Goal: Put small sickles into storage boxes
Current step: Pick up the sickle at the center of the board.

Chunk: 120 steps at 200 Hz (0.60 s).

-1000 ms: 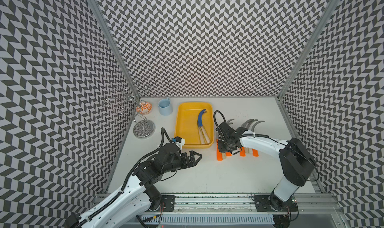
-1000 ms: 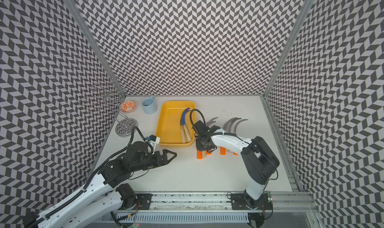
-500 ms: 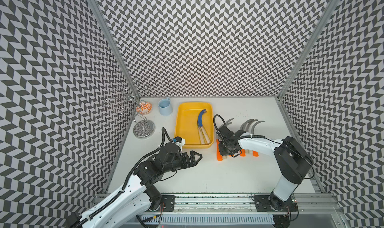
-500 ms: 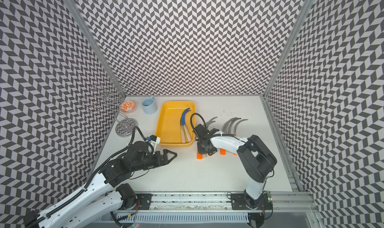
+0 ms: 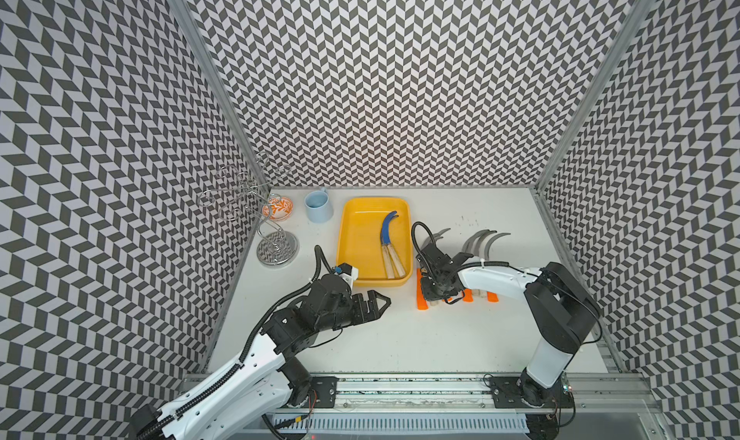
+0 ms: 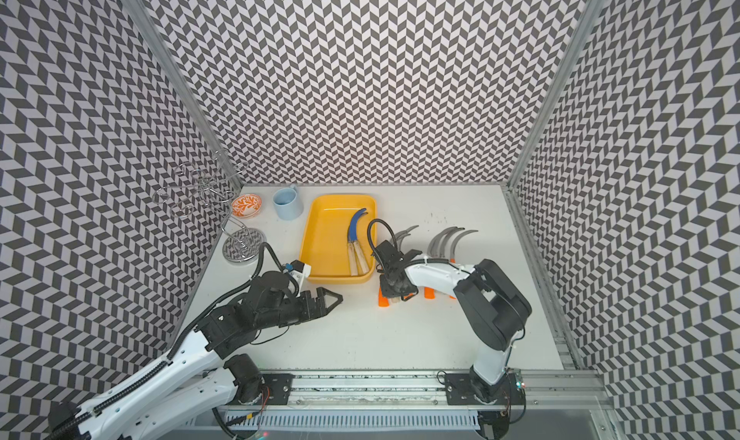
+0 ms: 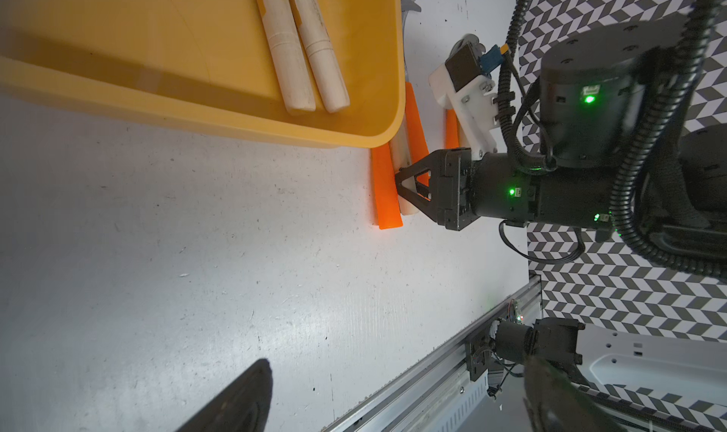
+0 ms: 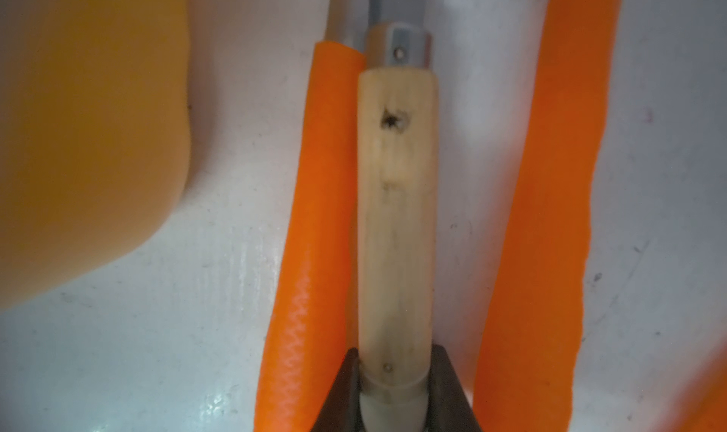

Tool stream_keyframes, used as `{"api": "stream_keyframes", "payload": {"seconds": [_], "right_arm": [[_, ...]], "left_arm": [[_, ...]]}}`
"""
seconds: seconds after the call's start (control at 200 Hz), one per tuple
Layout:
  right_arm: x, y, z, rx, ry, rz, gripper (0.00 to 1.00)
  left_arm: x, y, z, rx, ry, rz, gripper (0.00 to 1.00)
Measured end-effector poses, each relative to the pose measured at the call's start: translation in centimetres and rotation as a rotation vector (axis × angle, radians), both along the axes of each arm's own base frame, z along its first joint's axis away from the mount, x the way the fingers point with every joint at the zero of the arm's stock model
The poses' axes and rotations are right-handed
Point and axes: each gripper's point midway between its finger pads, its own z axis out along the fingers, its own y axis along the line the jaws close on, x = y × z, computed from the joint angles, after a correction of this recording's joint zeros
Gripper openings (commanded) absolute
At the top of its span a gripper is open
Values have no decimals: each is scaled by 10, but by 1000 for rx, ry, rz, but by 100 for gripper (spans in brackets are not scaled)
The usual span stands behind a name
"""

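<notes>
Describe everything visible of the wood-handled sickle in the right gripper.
The wood-handled sickle has a round, pale handle with a dark hole, a small pin and a grey metal ferrule; its grey blade runs out of view. The right gripper has its jaws shut on the butt end. An orange handle lies alongside, apparently touching.

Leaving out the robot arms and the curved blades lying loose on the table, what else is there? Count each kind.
Shallow yellow plastic tray: 1
Pale wooden-handled sickles inside it: 2
Light-blue mug: 1
Small orange-patterned dish: 1
Silver wire stand: 1
Total: 6
</notes>
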Motion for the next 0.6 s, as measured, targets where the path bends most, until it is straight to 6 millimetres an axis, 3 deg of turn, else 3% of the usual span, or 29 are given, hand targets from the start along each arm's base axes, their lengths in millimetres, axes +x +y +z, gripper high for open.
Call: {"api": "stream_keyframes", "payload": {"seconds": [0.27,0.601], "right_arm": [[6,-10,6,2,13,-35,7],[22,-4,60,68,-67,-47,6]], "left_arm": [[4,-3,6,6,-12,-1,100],[15,-10,26,4,-54,-8,100]]}}
